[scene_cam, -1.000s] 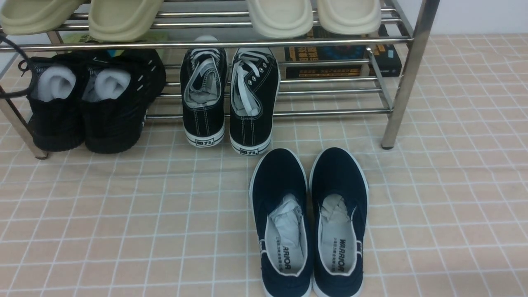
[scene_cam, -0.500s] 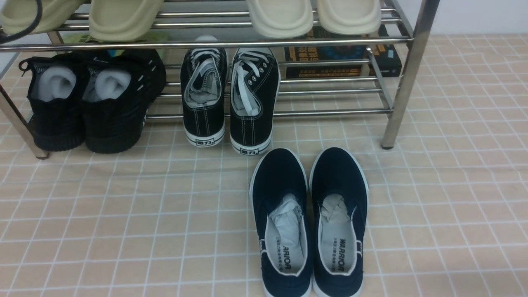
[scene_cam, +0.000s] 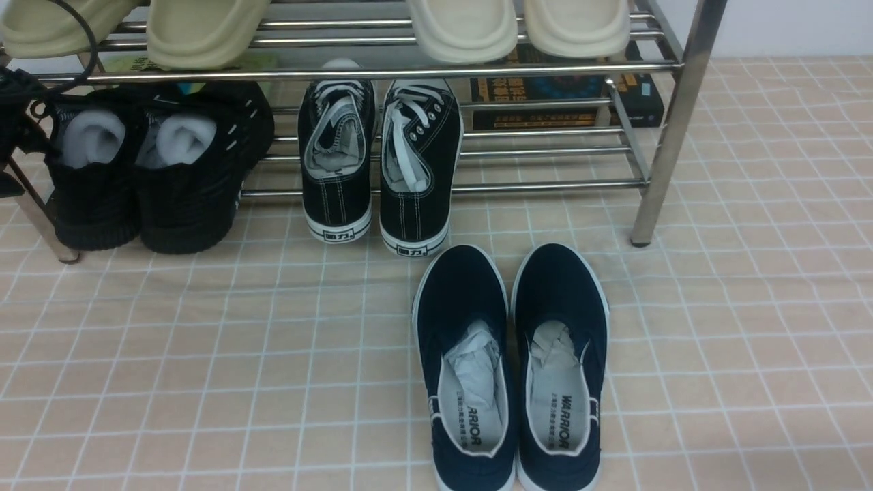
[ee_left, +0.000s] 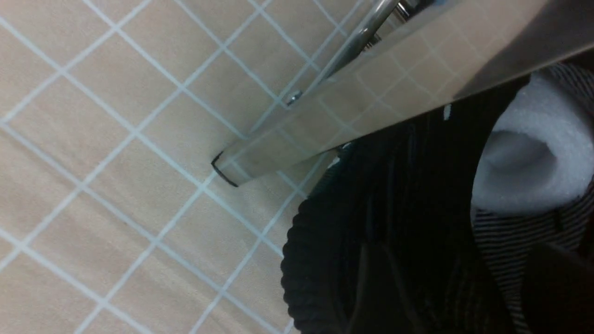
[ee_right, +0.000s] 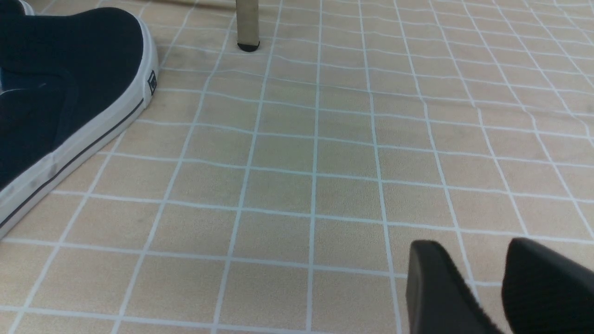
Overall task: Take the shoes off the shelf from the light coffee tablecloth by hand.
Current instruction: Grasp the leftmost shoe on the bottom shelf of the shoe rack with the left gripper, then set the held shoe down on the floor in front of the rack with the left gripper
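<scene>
Judging nothing lifted yet, I see the shoes (scene_cam: 146, 164) on the shelf's (scene_cam: 672, 123) lower tier, left end, my left gripper (scene_cam: 12, 129) beside them, jaws I cannot read, right gripper (ee_right: 482, 287) slightly parted, empty.

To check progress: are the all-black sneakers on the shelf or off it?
On it: both sneakers sit on the lower tier of the shelf.

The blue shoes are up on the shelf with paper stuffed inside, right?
Not quite. The blue shoes do have paper inside, but they sit on the cloth in front of the shelf, not on it. The front view shows this.
</scene>
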You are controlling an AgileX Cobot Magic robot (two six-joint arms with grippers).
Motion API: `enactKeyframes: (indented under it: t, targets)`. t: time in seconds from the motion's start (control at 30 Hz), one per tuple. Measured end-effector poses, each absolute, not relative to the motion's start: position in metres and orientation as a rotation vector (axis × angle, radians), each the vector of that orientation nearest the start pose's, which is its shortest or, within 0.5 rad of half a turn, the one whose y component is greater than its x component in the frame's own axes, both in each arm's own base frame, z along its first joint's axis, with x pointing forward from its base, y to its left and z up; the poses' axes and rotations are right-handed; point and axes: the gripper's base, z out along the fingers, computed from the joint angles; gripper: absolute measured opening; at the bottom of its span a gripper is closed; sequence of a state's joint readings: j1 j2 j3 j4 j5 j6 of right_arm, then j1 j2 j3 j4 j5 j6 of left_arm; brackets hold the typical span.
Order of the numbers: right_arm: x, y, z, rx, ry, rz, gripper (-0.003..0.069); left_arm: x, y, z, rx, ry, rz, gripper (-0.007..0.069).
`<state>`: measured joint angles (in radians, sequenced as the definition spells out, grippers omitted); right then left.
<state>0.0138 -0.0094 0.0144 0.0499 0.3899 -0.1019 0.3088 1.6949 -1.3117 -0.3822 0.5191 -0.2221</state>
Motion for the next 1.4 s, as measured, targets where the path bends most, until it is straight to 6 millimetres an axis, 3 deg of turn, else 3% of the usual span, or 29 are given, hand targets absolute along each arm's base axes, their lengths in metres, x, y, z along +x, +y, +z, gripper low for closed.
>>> enactKeyframes:
  t: [0.53, 0.67, 0.8, 0.9, 1.1, 1.4]
  targets:
    - [0.052, 0.002, 0.174, -0.078, 1.876, -0.010, 0.0238, 0.387, 0.104, 0.248, -1.015, 2.188, -0.400, 0.0416]
    - [0.052, 0.002, 0.174, -0.078, 1.876, -0.010, 0.0238, 0.388, 0.104, 0.247, -1.017, 2.190, -0.401, 0.0284]
    - [0.052, 0.002, 0.174, -0.078, 1.876, -0.010, 0.0239, 0.388, 0.104, 0.247, -1.012, 2.197, -0.398, 0.0062]
    - [0.052, 0.002, 0.174, -0.078, 1.876, -0.010, 0.0239, 0.385, 0.103, 0.248, -1.000, 2.223, -0.396, 0.0025]
    - [0.052, 0.002, 0.174, -0.078, 1.877, -0.010, 0.0239, 0.369, 0.098, 0.271, -0.945, 2.267, -0.397, 0.0023]
    - [0.052, 0.002, 0.174, -0.079, 1.877, -0.011, 0.0239, 0.318, 0.093, 0.332, -0.852, 2.288, -0.328, 0.0023]
